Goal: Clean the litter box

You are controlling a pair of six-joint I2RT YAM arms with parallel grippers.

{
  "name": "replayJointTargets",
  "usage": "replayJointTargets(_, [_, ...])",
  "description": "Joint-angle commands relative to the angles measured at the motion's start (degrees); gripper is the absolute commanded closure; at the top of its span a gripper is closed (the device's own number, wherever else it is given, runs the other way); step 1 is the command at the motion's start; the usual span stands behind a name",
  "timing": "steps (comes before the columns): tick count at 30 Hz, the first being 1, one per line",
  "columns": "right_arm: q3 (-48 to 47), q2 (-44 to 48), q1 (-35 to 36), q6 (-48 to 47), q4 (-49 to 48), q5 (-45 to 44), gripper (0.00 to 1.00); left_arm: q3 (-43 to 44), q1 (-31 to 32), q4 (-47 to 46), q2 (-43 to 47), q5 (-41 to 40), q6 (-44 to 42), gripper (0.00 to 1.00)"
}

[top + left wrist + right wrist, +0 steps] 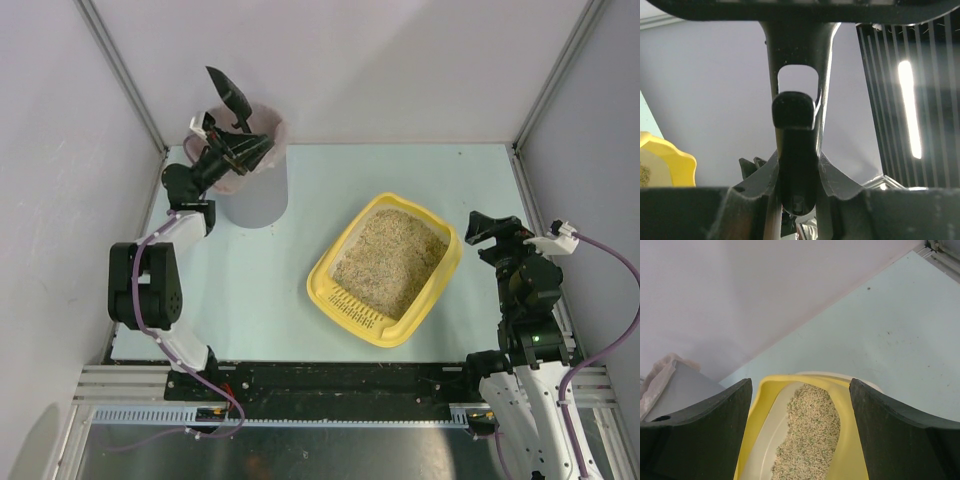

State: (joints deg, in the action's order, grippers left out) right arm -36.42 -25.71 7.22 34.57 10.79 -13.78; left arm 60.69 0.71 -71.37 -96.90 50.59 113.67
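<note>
We see the litter box (436, 290) sitting at an angle on the worktop (330, 185), right of centre. Its slotted grille (357, 308) faces the near edge, and the litter (392, 258) looks fairly level.

The left fingers (900, 212) are clenched on the handle of a black scoop (231, 97). They hold it above the grey bin (255, 200) at the far left, well apart from the box. We judge this placement is meant to let anything tipped from the scoop fall into the pink liner (270, 125) rather than onto the worktop. We cannot tell whether the blade carries anything.

The right fingers (705, 435) are spread wide and hold nothing. They sit near the box's right side and point across it, and we take this as readiness to steady it.

The overhead view alone shows scoop, bin and box together. The left wrist view shows the grip on the handle close up, with only a yellow corner of the box at its edge. The right wrist view shows greenish flecks in the litter that are lost from above.
</note>
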Motion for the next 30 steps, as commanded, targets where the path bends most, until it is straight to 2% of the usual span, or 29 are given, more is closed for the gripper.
replayJointTargets(1, [0.1,-0.4,0.5,0.7,-2.6,0.1,0.17,-0.4,0.0,-20.6,1.7,-2.8,28.4,1.0])
replayJointTargets(7, [0.0,-0.1,0.6,0.5,-2.5,-0.3,0.17,0.4,0.0,-20.7,2.0,-1.6,27.9,1.0])
replayJointTargets(10, [0.0,0.1,0.7,0.5,-2.4,-0.4,0.17,1.1,-0.1,-16.1,2.6,2.6,23.9,1.0])
replayJointTargets(13, [0.0,0.2,0.6,0.3,-2.3,-0.6,0.16,0.7,-0.1,-4.4,5.3,7.9,13.8,1.0])
replayJointTargets(14, [0.0,0.3,0.6,0.3,-2.3,-0.7,0.16,1.0,0.0,-0.7,6.7,9.4,7.2,1.0])
replayJointTargets(15, [0.0,0.3,0.6,0.3,-2.3,-0.8,0.17,1.3,0.0,6.7,7.4,10.7,3.7,1.0])
replayJointTargets(17, [0.0,0.3,0.6,0.3,-2.3,-0.9,0.17,1.9,0.0,14.6,9.5,13.7,-7.0,1.0])
replayJointTargets(18, [0.0,0.3,0.7,0.2,-2.3,-0.8,0.17,2.2,0.0,24.7,10.2,14.4,-11.2,1.0])
replayJointTargets(19, [0.0,0.2,0.7,0.2,-2.3,-0.9,0.17,3.5,0.0,31.1,10.9,15.2,-21.8,1.0])
replayJointTargets(20, [0.0,0.2,0.7,0.2,-2.3,-0.9,0.17,5.0,0.0,38.9,11.6,15.1,-28.4,1.0])
replayJointTargets(21, [0.0,0.1,0.7,0.3,-2.2,-0.8,0.17,6.9,0.1,57.0,12.5,14.1,-35.6,1.0])
replayJointTargets(22, [0.0,0.1,0.8,0.3,-2.3,-0.8,0.17,13.0,0.0,67.8,12.4,10.3,-51.8,1.0])
replayJointTargets(24, [0.0,0.1,0.8,0.2,-2.2,-0.7,0.17,19.1,0.2,91.1,12.0,3.8,-64.7,1.0])
replayJointTargets(25, [0.0,0.1,0.8,0.2,-2.3,-0.7,0.17,22.5,0.3,94.6,12.1,1.3,-71.4,1.0])
replayJointTargets(27, [0.0,0.3,0.9,0.2,-2.3,-1.1,0.17,23.9,0.8,101.0,13.1,-6.0,-75.7,1.0])
replayJointTargets(28, [0.0,0.2,0.9,0.2,-2.3,-1.2,0.17,26.2,1.3,103.9,13.3,-10.0,-81.3,1.0])
replayJointTargets(29, [0.1,0.3,0.9,0.2,-2.3,-1.2,0.17,27.8,3.4,107.0,13.3,-19.0,-84.4,1.0])
replayJointTargets(30, [0.0,0.1,0.9,0.2,-2.3,-1.2,0.17,29.4,4.8,113.0,13.0,-24.3,-87.3,1.0])
